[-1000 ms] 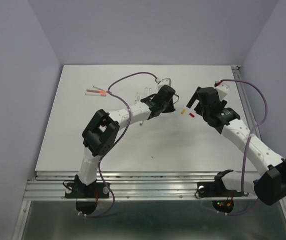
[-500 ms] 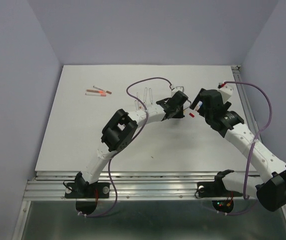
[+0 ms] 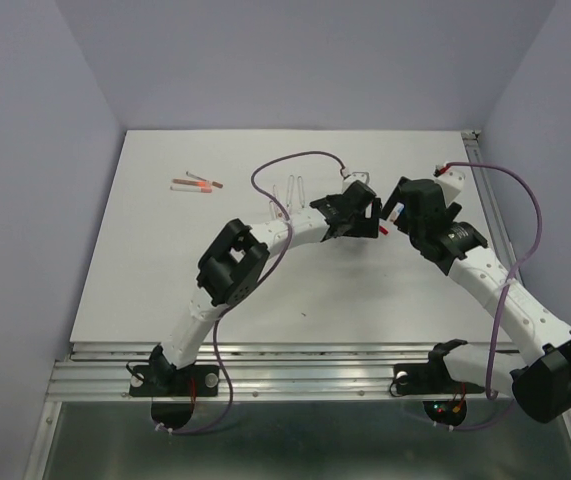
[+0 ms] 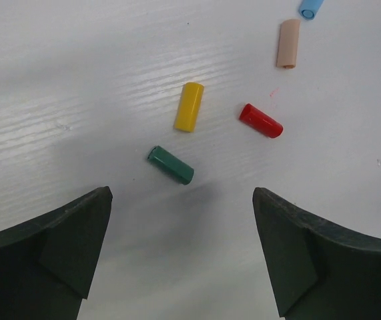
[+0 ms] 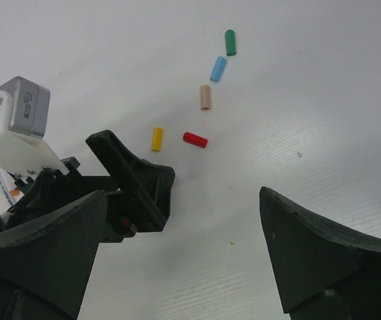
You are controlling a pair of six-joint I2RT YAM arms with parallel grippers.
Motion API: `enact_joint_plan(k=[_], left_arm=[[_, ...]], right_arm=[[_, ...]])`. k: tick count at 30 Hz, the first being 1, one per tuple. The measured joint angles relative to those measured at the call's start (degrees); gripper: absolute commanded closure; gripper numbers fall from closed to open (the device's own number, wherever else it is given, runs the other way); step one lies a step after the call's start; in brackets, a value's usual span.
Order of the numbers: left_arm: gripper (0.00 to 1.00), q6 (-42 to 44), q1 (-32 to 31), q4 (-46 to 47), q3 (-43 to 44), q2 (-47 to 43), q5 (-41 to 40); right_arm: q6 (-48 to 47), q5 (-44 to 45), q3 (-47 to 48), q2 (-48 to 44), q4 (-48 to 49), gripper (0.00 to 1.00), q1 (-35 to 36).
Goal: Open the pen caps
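Several pen caps lie loose on the white table (image 4: 57, 80). In the left wrist view a green cap (image 4: 171, 165) lies just ahead of my open left gripper (image 4: 182, 197), with nothing between its fingers. Beyond it lie a yellow cap (image 4: 189, 107), a red cap (image 4: 261, 121), a pink cap (image 4: 288, 43) and a blue cap (image 4: 310, 8). The right wrist view shows yellow (image 5: 157, 139), red (image 5: 195, 139), pink (image 5: 205, 97), blue (image 5: 218, 69) and a far green cap (image 5: 230, 42). My right gripper (image 5: 182, 197) is open and empty, close beside the left gripper's fingers (image 5: 137, 180).
In the top view both grippers, left (image 3: 367, 222) and right (image 3: 393, 212), meet right of the table's middle. Capped pens (image 3: 195, 185) lie at the far left. White pen bodies (image 3: 290, 190) lie behind the left arm. A metal rail (image 3: 295, 355) runs along the near edge.
My left gripper moved right toward the right gripper, then opened. The green cap now lies on the table in front of it. The right arm shifted slightly.
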Motion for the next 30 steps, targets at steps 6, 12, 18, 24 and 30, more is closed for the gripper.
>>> enact_joint_plan(k=[6,12,18,24,30], left_arm=[[0.01,1.36,1.33,-1.57,-7.72,-13.49,-4.33],[0.01,-1.22,12.94,-2.16,-14.58,-29.88,-8.44],[0.01,-7.52,30.18,-8.35,-14.99,-30.12,-12.72],[0.01,-10.25,39.43,-16.39,-9.44,-19.39,-13.51],[0.01,-10.58,44.65,-21.90,-1.46,-10.62,-12.81]], right_arm=[[-1.40,-1.38,-0.85,-0.50,0.92,0.00,0.00],[-3.08,-2.82,-2.34,-1.16,1.22,0.00,-0.02],[-3.69,-2.80,-2.34,0.13,1.73,0.00,-0.02],[-3.91,-2.51,-2.34,3.93,1.70,0.00,-0.02],[-3.91,-1.90,-2.34,5.35,1.66,0.00,-0.02]])
